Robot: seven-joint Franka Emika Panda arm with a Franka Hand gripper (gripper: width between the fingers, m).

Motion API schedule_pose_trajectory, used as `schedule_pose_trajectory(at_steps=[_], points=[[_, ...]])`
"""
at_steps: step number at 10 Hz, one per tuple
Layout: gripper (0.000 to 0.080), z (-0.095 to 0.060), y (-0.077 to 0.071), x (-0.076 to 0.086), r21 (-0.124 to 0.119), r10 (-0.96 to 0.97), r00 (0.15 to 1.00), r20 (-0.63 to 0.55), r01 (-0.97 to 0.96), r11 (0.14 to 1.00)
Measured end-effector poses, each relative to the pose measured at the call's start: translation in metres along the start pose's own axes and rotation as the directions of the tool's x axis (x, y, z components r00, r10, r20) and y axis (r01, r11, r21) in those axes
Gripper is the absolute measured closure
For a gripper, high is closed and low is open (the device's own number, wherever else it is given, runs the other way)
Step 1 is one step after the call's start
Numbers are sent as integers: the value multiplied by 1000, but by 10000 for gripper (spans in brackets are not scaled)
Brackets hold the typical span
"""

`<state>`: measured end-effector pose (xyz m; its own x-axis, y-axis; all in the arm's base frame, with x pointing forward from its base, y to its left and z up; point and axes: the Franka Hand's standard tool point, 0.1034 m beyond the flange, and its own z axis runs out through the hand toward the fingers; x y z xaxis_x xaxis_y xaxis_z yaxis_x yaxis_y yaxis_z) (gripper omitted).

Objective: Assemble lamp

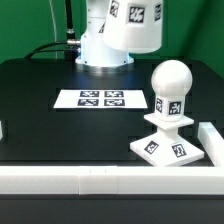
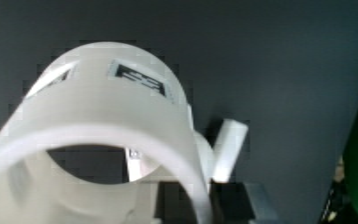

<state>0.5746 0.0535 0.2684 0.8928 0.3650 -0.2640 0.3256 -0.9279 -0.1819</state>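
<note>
The flat square lamp base (image 1: pixel 166 149) lies on the black table at the exterior view's front right. The round-headed bulb (image 1: pixel 170 85) stands upright in it. The cup-like tapered shade (image 1: pixel 138 22) hangs in the air at the top of the exterior view, behind and above the bulb. In the wrist view the shade (image 2: pixel 105 120) fills the left half of the picture with its open mouth toward the camera. My gripper (image 2: pixel 208 203) is shut on the shade's wall, one dark finger (image 2: pixel 240 205) on each side. The gripper itself is hidden in the exterior view.
The marker board (image 1: pixel 100 99) lies flat in the middle of the table. A white rail (image 1: pixel 90 181) runs along the front edge and turns up the right side (image 1: pixel 211 140) beside the base. The white robot pedestal (image 1: pixel 97 48) stands at the back.
</note>
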Motion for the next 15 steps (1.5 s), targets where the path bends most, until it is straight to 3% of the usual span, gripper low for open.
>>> schedule_pose_trajectory(at_steps=[2,5,8,13,15], points=[[752,1,-16,20,-7,-6,1000,-17,6,1000],[752,20,-21,38,-13,-16,1000,-24,16,1000],[752,55,-19,41,-16,-15,999,-31,15,1000],[752,90,-14,47,-13,-12,999,-34,12,1000],[752,95,-14,47,-10,-11,1000,-27,11,1000]])
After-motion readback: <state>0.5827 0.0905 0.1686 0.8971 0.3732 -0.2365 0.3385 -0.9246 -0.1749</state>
